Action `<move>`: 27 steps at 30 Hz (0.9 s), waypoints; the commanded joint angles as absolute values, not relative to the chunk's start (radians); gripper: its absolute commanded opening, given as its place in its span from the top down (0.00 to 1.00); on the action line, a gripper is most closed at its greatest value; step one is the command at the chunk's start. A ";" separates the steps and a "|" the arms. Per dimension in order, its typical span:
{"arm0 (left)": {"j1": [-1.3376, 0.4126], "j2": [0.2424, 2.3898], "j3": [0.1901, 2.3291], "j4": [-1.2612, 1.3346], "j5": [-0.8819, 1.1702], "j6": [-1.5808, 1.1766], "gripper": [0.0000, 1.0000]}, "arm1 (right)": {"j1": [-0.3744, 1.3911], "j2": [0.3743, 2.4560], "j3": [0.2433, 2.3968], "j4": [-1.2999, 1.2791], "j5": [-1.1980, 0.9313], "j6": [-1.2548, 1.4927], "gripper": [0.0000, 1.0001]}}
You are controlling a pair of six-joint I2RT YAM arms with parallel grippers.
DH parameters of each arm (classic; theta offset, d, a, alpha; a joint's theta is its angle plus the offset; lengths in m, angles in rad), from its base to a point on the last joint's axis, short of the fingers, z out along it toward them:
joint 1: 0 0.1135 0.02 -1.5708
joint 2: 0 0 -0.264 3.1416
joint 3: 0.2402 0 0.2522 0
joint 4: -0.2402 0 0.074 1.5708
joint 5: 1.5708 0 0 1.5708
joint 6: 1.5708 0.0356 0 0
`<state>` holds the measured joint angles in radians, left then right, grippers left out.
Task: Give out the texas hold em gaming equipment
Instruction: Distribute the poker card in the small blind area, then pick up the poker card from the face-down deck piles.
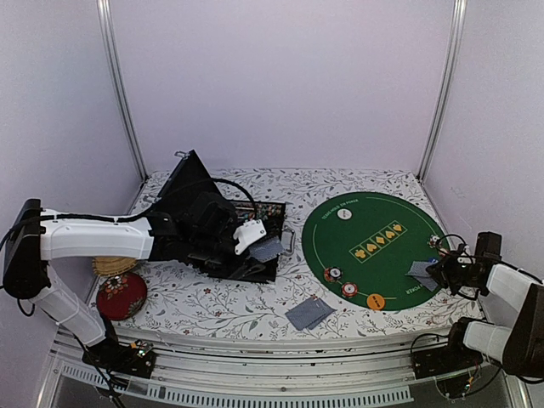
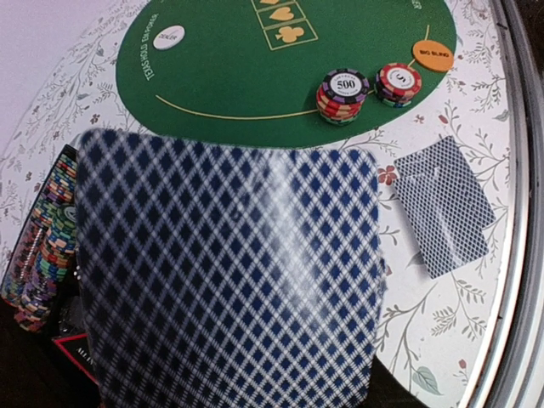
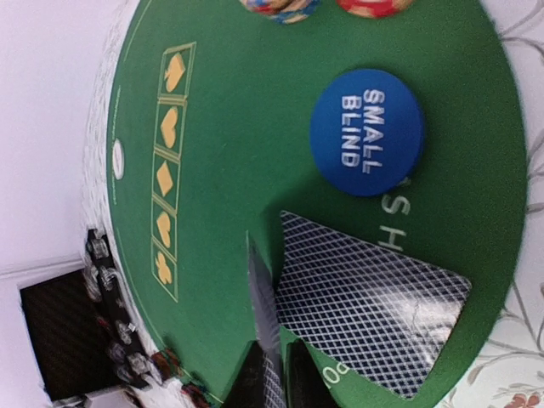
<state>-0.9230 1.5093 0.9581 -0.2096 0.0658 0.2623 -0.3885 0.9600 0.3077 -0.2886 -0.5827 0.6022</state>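
Two hands, L w/ a deck, R w/ a card. L hand (image 1: pixel 257 241) is hovering over the black case (image 1: pixel 200 208), holding a deck of blue-diamond cards. R hand (image 1: pixel 436 274) is sitting low at the green mat's (image 1: pixel 331 246) right edge, fingers nearly together, gripping an edge-on card (image 3: pixel 262 314). A flat card (image 3: pixel 374 314) is lying beside it on the mat, nr the SMALL BLIND disc (image 3: pixel 365 132). Spare cards (image 1: pixel 309 313) are lying on the bench (image 1: pixel 212 306).
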 commanded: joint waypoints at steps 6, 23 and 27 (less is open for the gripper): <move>-0.906 1.480 0.950 -0.185 0.069 0.278 0.47 | -0.399 0.795 0.434 -0.469 -0.354 0.630 0.24; -0.906 1.512 0.996 -0.192 0.084 0.281 0.47 | 0.396 1.238 0.899 -0.155 -0.629 0.283 0.15; -0.907 1.513 1.002 -0.198 0.083 0.266 0.47 | 0.573 1.467 1.056 -0.064 -0.756 0.271 0.16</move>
<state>-0.9195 1.5097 0.9699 -0.2024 0.0738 0.2760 0.4503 1.3121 0.9504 -0.1753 -0.5838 0.3454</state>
